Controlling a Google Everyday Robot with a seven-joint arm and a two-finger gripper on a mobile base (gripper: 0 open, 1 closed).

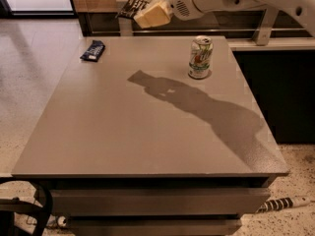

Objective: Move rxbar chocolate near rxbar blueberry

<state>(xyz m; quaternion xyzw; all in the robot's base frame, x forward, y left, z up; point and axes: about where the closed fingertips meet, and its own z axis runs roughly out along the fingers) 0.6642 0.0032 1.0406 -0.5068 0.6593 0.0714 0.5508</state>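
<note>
The gripper (146, 14) is up high over the back edge of the table (147, 132). It pinches the rxbar chocolate (131, 6) in the air. The rxbar blueberry (93, 50) lies on the table's far left corner.

Black rxbar chocolate (131, 6) is hanging clamped in the gripper (143, 13) above the table's (147, 141) far edge; navy rxbar blueberry (93, 50) is lying flat at the far-left corner.

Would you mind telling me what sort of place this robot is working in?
Probably an office break area: grey drawer-fronted table, speckled floor, soda can. The gripper holds the rxbar chocolate above the table's far edge.
</note>
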